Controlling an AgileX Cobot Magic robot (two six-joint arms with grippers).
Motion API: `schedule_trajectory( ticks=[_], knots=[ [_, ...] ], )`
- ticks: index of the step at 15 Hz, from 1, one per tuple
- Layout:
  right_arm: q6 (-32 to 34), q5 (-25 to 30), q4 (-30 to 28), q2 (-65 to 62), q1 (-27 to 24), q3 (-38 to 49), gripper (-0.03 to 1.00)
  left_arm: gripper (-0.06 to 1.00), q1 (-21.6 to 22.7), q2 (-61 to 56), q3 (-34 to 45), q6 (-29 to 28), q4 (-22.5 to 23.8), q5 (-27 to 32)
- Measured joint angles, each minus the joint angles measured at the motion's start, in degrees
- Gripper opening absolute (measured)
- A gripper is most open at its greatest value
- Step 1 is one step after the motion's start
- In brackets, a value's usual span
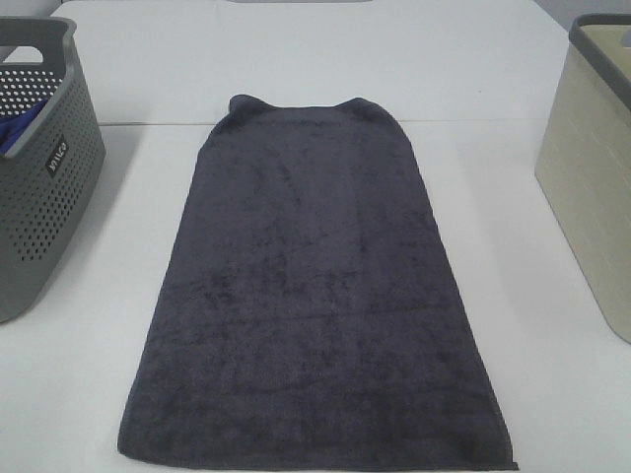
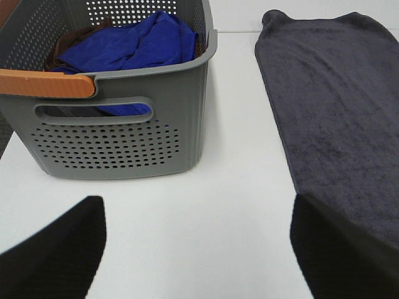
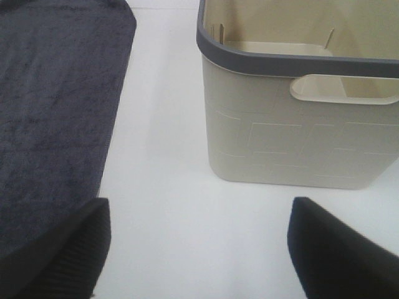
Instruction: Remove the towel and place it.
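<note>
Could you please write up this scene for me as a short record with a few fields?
towel: dark grey towel spread flat along the middle of the white table
left side: grey perforated basket holding a blue cloth
right side: beige basket with a dark rim; the visible part of its inside shows nothing
left claw: left claw open, holding nothing
right claw: right claw open, holding nothing
task state: towel not yet picked up
</note>
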Motion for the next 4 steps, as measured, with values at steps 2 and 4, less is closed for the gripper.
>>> schedule_trajectory(
  ticks=[2,4],
  knots=[
    [0.0,0.0,0.0,0.0,0.0,0.0,0.76,0.76,0.0,0.0,0.0,0.0,0.0,0.0],
    [0.0,0.0,0.0,0.0,0.0,0.0,0.76,0.76,0.0,0.0,0.0,0.0,0.0,0.0]
  ],
)
